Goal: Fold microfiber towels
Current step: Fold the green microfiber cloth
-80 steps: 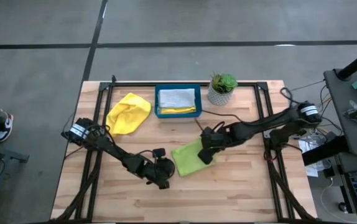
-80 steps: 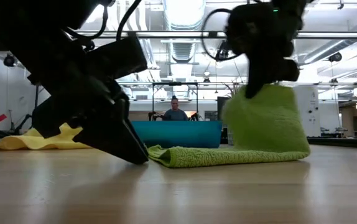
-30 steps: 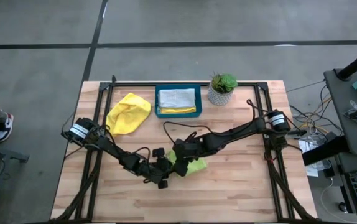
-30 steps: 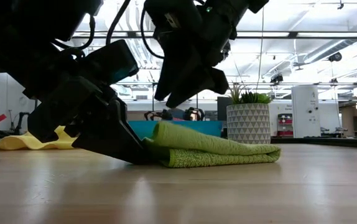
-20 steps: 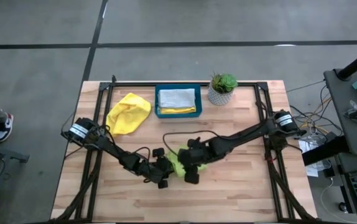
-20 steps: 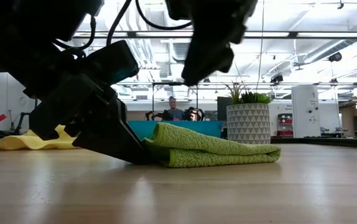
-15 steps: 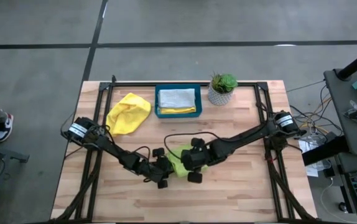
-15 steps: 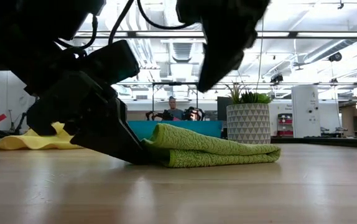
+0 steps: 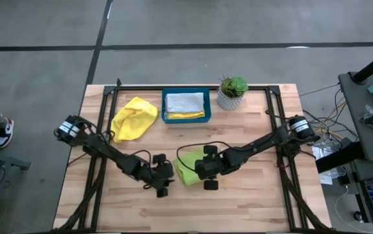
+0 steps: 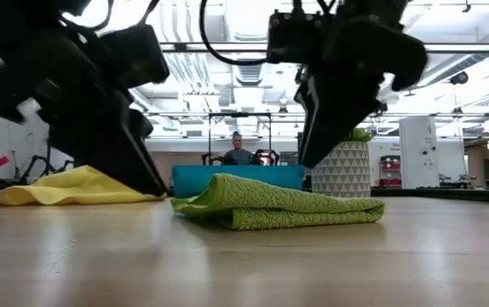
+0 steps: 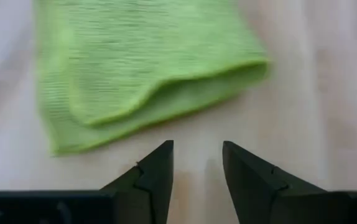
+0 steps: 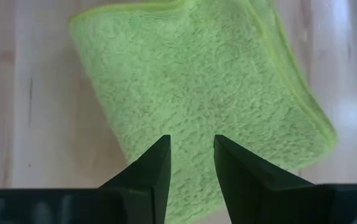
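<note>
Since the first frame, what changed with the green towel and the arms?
The right gripper carried the lime towel's raised half over onto the rest, let go, and now hovers above it. The left gripper backed off from the towel's edge, open. The yellow towel, tray and plant stayed put.

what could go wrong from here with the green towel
The lime green towel lies folded, but its top layer bulges loosely at the open edge nearest the left gripper, so it may spring open. The right gripper hangs open just above it; closing there could pinch one layer only and drag the fold apart.
</note>
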`<action>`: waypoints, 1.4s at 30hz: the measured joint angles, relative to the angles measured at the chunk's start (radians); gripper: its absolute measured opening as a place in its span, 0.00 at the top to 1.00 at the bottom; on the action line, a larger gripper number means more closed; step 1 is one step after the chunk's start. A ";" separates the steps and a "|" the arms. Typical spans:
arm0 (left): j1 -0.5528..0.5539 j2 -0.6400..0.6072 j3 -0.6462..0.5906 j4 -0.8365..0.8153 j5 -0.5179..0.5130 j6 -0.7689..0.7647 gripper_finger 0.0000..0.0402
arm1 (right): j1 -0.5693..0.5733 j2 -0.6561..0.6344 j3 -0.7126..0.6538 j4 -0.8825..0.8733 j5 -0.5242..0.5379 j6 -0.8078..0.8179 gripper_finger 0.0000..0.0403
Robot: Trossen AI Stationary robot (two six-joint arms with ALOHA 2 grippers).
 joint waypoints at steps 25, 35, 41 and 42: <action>0.171 0.053 0.005 0.063 0.039 -0.121 0.71 | -0.002 -0.235 -0.431 0.493 0.000 0.065 0.73; 0.172 0.060 0.005 0.062 0.054 -0.106 0.96 | -0.002 -0.238 -0.445 0.515 0.001 0.068 0.73; 0.172 0.036 0.014 0.059 0.051 -0.057 0.99 | -0.002 -0.238 -0.445 0.515 0.001 0.068 0.73; 0.172 0.027 0.019 0.058 0.050 -0.044 0.99 | -0.002 -0.238 -0.445 0.516 0.001 0.068 0.73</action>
